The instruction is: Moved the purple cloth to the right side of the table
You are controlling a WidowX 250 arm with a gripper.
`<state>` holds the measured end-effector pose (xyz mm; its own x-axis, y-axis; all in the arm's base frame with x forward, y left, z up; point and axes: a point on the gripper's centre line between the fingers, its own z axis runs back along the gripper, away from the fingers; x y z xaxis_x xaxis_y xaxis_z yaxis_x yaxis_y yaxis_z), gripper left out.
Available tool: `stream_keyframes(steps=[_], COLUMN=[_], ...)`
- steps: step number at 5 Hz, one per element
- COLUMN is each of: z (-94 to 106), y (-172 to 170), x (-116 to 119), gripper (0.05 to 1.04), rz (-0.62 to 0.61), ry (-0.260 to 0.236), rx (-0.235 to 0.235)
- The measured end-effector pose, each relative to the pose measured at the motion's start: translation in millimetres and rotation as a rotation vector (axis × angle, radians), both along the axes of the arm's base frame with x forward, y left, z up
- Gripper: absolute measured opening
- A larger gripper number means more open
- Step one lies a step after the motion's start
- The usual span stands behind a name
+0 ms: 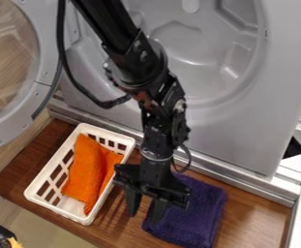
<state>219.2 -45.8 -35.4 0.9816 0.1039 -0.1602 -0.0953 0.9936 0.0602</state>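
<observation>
Black gripper (143,216) is hanging, fingers parted, at left edge of purple cloth (196,213), right of white plastic basket (55,210); we're needing to straddle thick fold before pinching firmly.

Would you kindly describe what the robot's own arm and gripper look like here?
The robot arm is black, with a thick, rounded upper section, narrower jointed parts below and a greyish ring near the wrist. A black cable loops beside it. The black gripper has a wide crosswise body and two narrow, blocky fingers.
</observation>
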Motion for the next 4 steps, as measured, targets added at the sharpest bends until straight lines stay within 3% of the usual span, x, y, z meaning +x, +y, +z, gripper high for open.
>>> stream_keyframes(steps=[1,2,4], z=[6.1,11.5,54.9], y=[1.7,3.3,7.1], x=[7.6,8.6,19.7], gripper=[0.922,1.014,1.002], rz=[-0.005,0.001,-0.069], ry=[-0.005,-0.005,-0.054], rx=[0.033,0.045,0.162])
